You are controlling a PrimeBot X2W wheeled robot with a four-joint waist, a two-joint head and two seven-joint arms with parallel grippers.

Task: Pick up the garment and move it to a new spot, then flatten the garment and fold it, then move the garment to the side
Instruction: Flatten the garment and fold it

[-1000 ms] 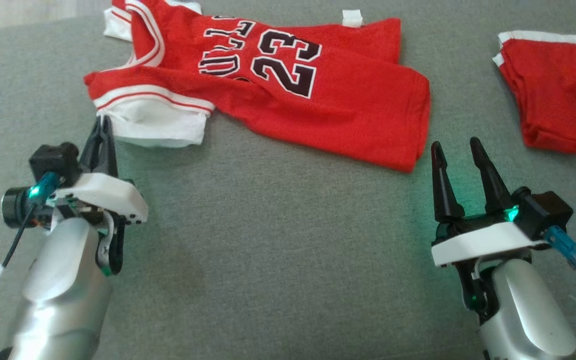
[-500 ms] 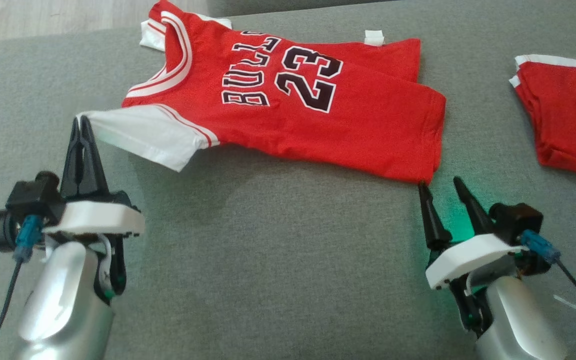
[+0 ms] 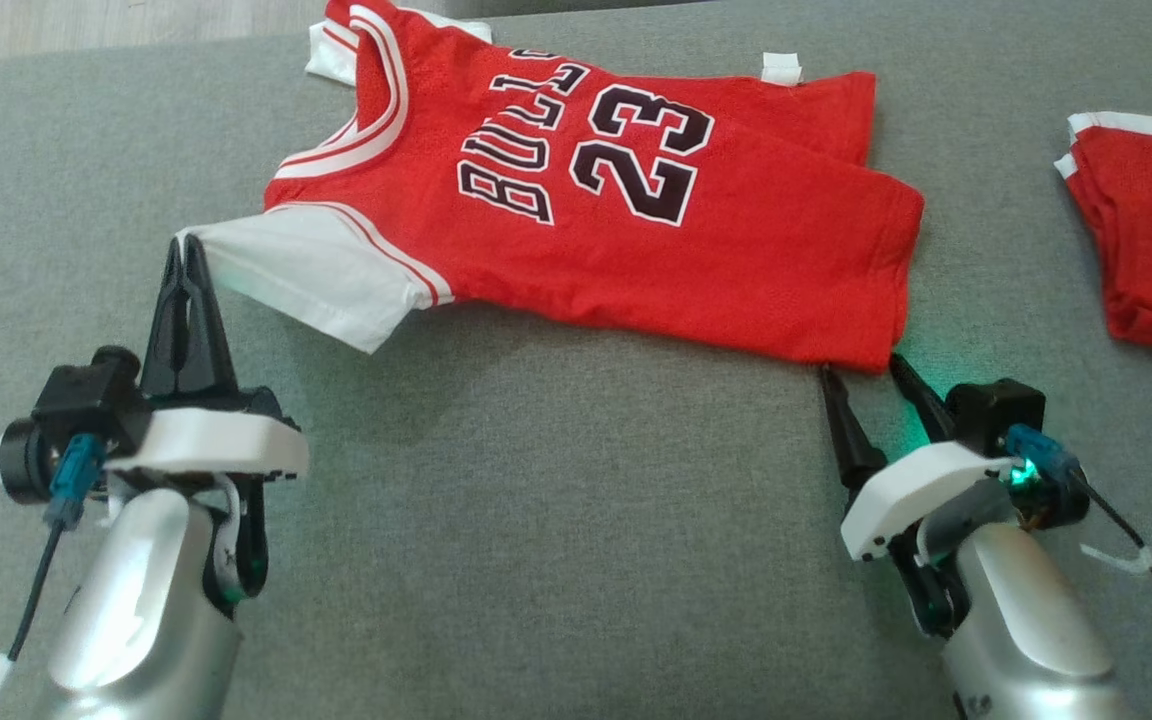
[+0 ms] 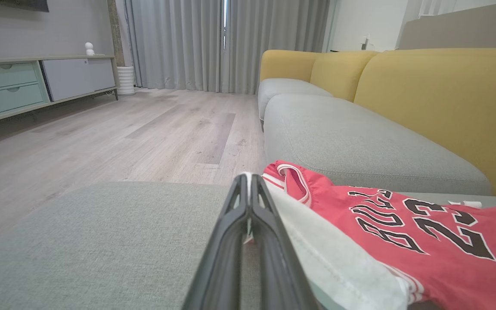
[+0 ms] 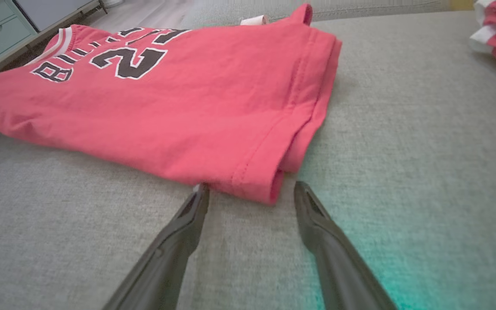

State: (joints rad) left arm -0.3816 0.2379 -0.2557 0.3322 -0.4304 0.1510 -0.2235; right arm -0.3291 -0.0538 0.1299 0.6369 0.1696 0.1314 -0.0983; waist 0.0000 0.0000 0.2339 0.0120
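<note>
The garment [image 3: 616, 230] is a red basketball jersey with white sleeves and the number 23, spread across the grey cushion [image 3: 536, 500]. My left gripper [image 3: 186, 248] is shut on the tip of its white sleeve [image 3: 316, 275], which it holds pulled out to the left; the left wrist view shows the sleeve [image 4: 330, 258] trailing from the gripper [image 4: 248, 178]. My right gripper [image 3: 861, 365] stands open at the jersey's lower right hem corner, one finger on each side of it. In the right wrist view that gripper [image 5: 251, 189] has the hem corner [image 5: 256, 183] between its tips.
A second red garment with white trim [image 3: 1146, 250] lies folded at the right edge of the cushion. Past the cushion runs a grey and yellow sofa [image 4: 403, 112] and a wooden floor [image 4: 101, 137] with a low cabinet [image 4: 24, 86].
The sleeve, less drawn out a second ago, is now drawn out straight by the left gripper. The right gripper has moved down to the hem corner. The head camera has also shifted.
</note>
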